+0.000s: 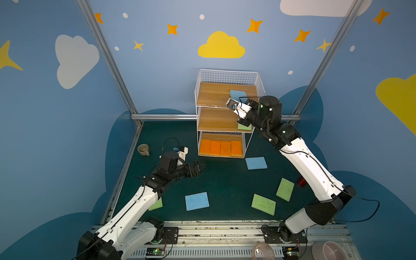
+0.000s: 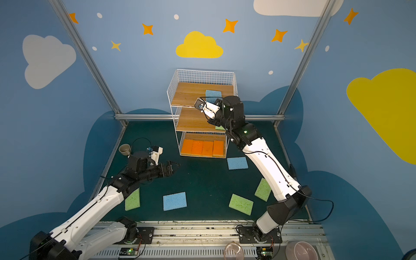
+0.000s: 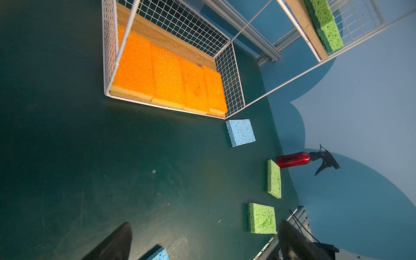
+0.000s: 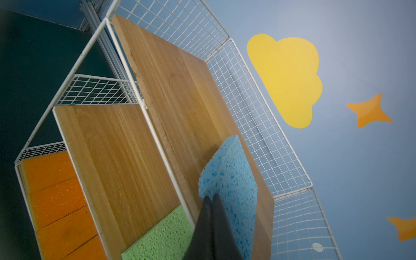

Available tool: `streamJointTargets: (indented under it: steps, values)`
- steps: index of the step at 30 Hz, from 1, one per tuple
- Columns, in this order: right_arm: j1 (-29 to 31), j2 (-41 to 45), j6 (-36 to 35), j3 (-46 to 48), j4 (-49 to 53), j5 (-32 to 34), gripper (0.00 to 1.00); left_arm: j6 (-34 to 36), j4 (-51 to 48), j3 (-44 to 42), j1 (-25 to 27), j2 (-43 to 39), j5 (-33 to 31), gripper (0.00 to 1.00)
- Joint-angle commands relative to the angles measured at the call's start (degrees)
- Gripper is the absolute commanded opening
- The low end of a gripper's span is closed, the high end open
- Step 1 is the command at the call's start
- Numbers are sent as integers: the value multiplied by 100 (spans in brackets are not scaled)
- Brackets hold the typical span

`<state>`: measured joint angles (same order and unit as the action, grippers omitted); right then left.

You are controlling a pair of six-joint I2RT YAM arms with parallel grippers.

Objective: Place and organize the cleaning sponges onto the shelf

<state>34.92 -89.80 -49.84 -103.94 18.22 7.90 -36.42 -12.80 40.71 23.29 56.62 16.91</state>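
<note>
The white wire shelf (image 1: 211, 95) stands at the back. Several orange sponges (image 1: 221, 147) fill its bottom board, a green one (image 1: 244, 127) lies on the middle board, and a blue one (image 4: 229, 180) lies on the top board. My right gripper (image 4: 211, 197) is shut, fingertips pressed together with nothing between them, over that blue sponge's near edge. On the mat lie two blue sponges (image 1: 256, 163) (image 1: 197, 201) and three green ones (image 1: 285, 189) (image 1: 263, 204) (image 1: 156, 204), the last partly under my left arm. My left gripper (image 1: 201, 166) hovers open and empty left of the shelf.
A beige mug (image 1: 143, 149) sits at the mat's left edge. A red spray bottle (image 3: 292, 159) stands by the right wall, mostly hidden behind my right arm in both top views. Two bowls (image 1: 326, 251) rest on the front rail. Aluminium posts frame the back corners.
</note>
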Motion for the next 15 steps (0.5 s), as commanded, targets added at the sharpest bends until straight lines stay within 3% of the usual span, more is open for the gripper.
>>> streamJointTargets:
  steps: [1, 15]
  values:
    - [-38, 129, 154, -122, -231, 235, 0, -9, 111, -59, 9, -16, 30, 99]
    - [-29, 47, -351, -515, -410, 1398, 0, -110, 205, -217, 88, -190, 15, 99]
